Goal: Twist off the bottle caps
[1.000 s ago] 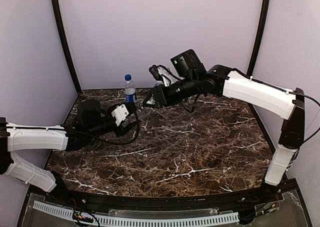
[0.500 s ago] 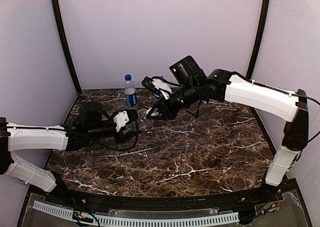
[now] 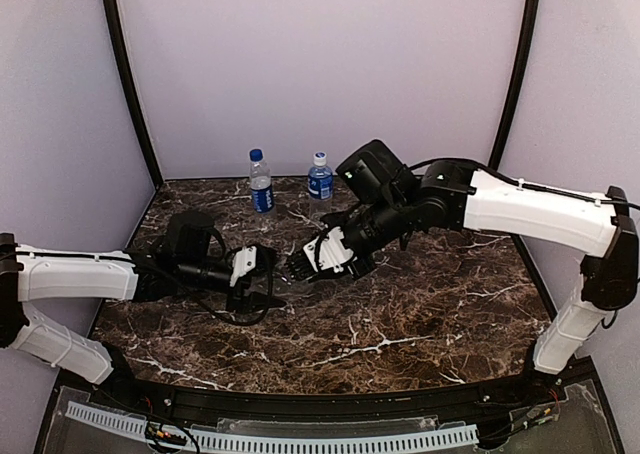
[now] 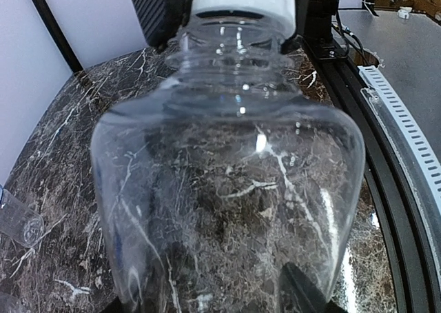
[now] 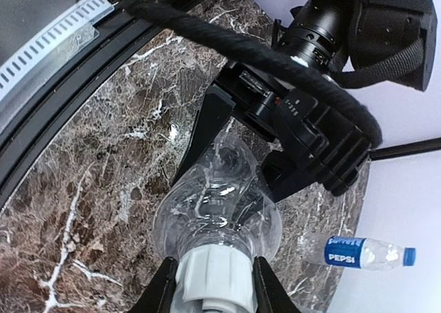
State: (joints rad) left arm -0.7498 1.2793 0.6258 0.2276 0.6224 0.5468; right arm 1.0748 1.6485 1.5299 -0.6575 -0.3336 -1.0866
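Clear bottle point(image 3: 283, 265): lying on its side in the air just over the middle of the bench point(image 3: 420, 314), held between the two hands. It is unlabelled.
In it: looks empty. From the left wrist the marble reads straight through its wall.
Gripped cap point(image 5: 210, 271): white and seated on the clear bottle's neck, at the end turned toward the right arm.
Left hand point(image 3: 258, 271): clamped on the clear bottle's body, one black finger on each flank.
Right hand point(image 3: 303, 262): closed on the gripped cap, a finger pressed against each side of it.
Pepsi bottle point(image 3: 261, 186): upright on the bench, well behind the clear bottle and off to its left, near the back wall.
Blue cap point(image 3: 256, 154): screwed on top of the Pepsi bottle.
Third bottle point(image 3: 320, 181): upright behind the clear bottle, slightly to its right. It has a blue label.
Far white cap point(image 3: 320, 158): on the third bottle's neck.
In the back pair: too small to tell.
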